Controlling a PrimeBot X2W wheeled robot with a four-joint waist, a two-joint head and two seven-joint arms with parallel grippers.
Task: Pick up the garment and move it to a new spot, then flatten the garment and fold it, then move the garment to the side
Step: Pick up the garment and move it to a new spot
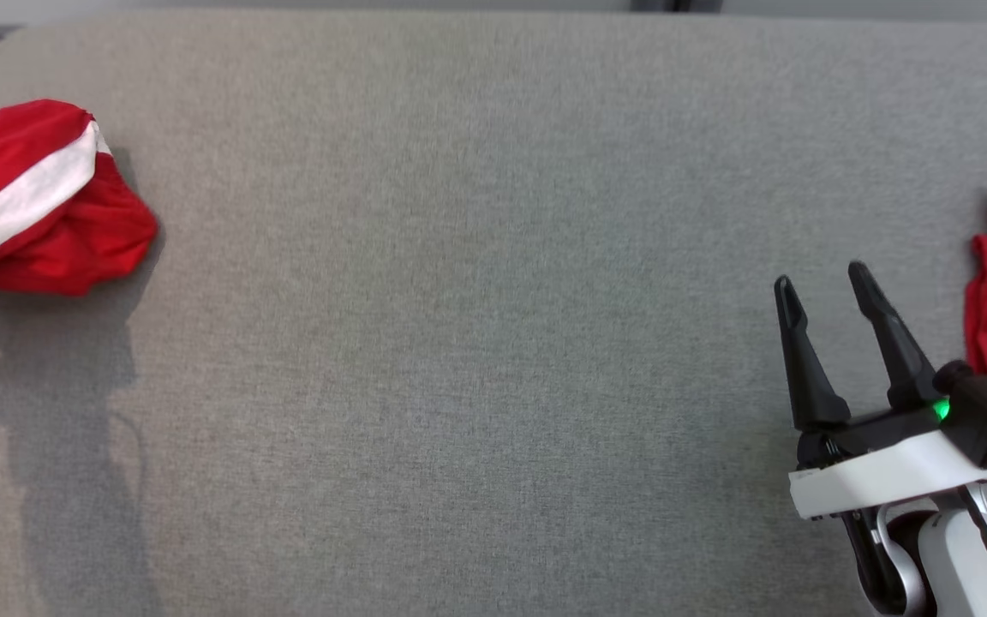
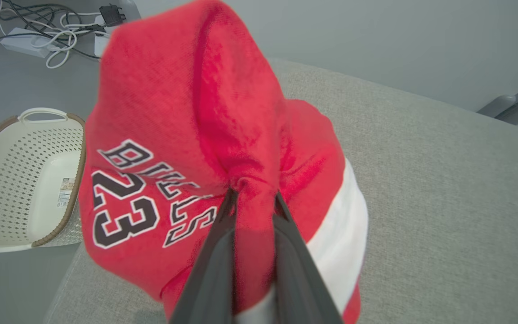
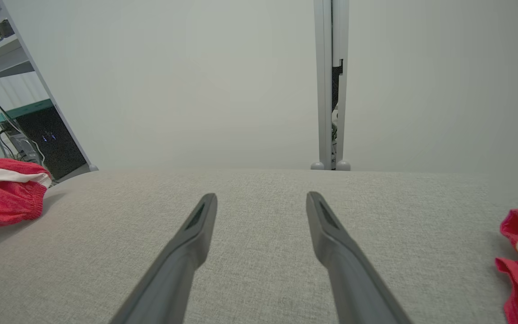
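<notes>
The left claw (image 2: pixel 254 195) clamps a bunched fold of the red garment (image 2: pixel 173 112), the right claw (image 1: pixel 821 274) stands open; advise lifting it clear before carrying it to the bare worktop (image 1: pixel 493 343)

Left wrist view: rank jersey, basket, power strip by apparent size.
1. red jersey, largest, though it is closest to the camera, which inflates it
2. white basket
3. power strip, smallest and farthest

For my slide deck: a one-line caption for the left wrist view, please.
Left gripper closed on a bunched fold of the red jersey, over the grey cushion.
</notes>
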